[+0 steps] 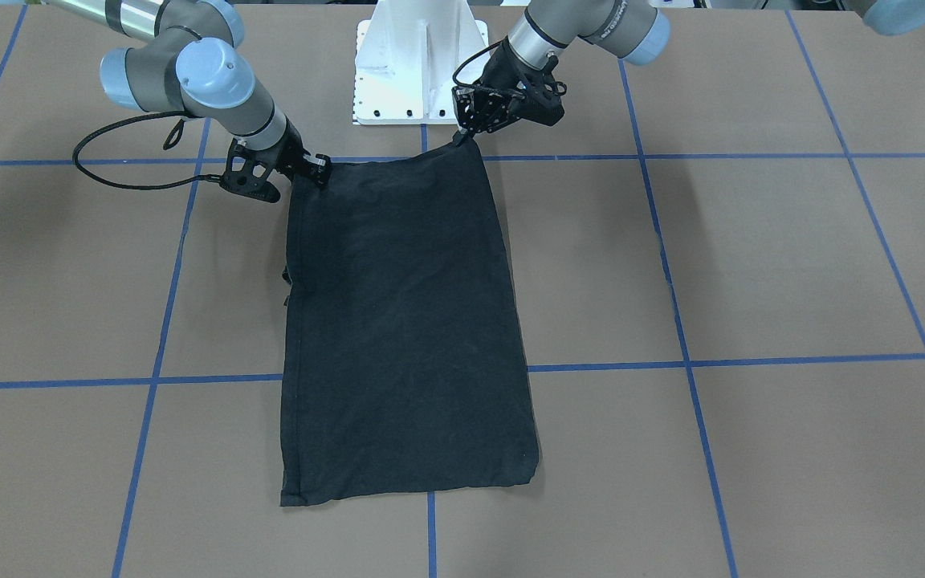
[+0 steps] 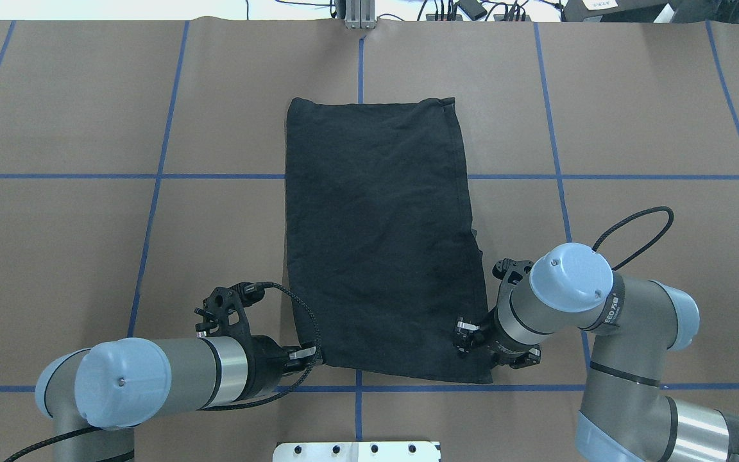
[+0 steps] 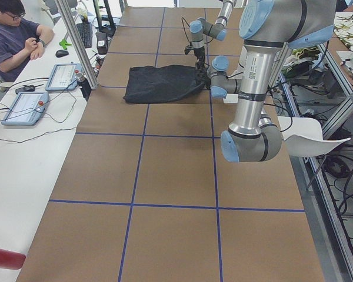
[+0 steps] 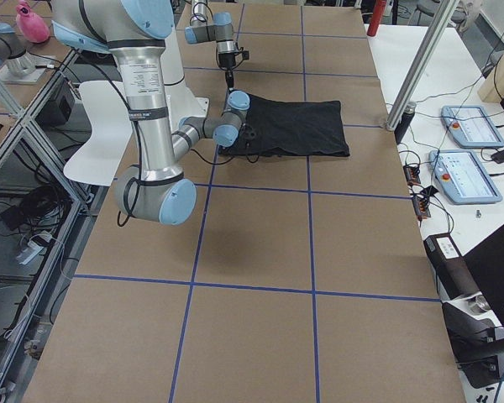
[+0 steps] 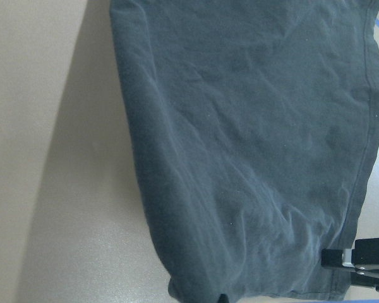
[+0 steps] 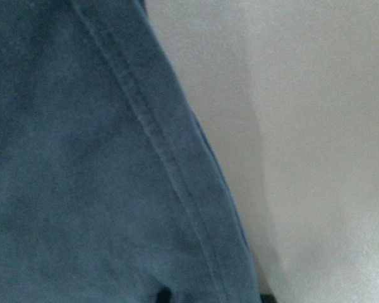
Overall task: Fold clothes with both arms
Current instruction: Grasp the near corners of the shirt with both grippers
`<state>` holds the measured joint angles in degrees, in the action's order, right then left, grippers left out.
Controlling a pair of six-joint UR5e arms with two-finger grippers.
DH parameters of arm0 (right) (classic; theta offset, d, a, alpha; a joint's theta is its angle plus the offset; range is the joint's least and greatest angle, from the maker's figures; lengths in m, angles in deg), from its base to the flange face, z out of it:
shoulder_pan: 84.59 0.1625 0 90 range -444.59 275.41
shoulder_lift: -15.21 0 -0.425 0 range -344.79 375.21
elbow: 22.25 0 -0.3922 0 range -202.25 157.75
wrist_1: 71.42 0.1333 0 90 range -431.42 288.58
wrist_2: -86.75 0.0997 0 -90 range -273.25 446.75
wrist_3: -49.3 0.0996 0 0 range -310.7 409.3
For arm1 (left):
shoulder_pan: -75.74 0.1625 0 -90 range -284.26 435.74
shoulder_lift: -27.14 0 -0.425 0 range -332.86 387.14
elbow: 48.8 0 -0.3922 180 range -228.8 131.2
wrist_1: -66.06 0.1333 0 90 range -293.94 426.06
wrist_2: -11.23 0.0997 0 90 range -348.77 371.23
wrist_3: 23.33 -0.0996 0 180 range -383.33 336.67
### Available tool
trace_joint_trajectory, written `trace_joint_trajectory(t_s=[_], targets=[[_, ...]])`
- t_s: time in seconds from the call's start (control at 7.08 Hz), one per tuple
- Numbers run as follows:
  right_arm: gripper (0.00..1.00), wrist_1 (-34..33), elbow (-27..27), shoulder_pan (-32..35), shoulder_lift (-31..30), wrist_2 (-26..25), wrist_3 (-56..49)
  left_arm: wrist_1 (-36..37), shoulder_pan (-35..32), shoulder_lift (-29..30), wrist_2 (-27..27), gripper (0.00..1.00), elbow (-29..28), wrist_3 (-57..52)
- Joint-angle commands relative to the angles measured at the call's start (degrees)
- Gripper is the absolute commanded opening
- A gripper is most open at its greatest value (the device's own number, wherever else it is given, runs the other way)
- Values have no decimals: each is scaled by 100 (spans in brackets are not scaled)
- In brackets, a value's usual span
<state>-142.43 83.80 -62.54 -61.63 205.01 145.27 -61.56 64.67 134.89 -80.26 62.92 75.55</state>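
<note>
The black T-shirt point(image 1: 406, 321) lies folded into a long, narrow rectangle on the brown table, plain black side up, with no logo showing. It also shows in the overhead view point(image 2: 376, 237). My left gripper point(image 1: 460, 138) is shut on the shirt's near corner on my left, also seen from overhead point(image 2: 314, 355). My right gripper point(image 1: 323, 170) is closing on the other near corner, also seen from overhead point(image 2: 462, 335). Only the left one holds the near edge low over the table. The left wrist view shows cloth point(image 5: 240, 126) running away from the fingers. The right wrist view shows the hem point(image 6: 170, 170) close up.
The white pedestal base point(image 1: 421, 72) stands just behind the shirt's near edge. Blue tape lines point(image 1: 675, 321) grid the table. A black cable loop point(image 1: 109, 172) hangs by the right wrist. A seated operator point(image 3: 12, 35) and control tablets point(image 3: 26, 106) are at a side bench.
</note>
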Motion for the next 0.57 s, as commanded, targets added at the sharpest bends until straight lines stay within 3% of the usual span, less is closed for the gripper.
trace_joint_trajectory(t_s=[0.0,0.42], targets=[[0,-9,12,10,19,-75,9,0,0,0,8,0,-9,0],[0,-9,-5,18,55,-5,141,0,0,0,8,0,-9,0]])
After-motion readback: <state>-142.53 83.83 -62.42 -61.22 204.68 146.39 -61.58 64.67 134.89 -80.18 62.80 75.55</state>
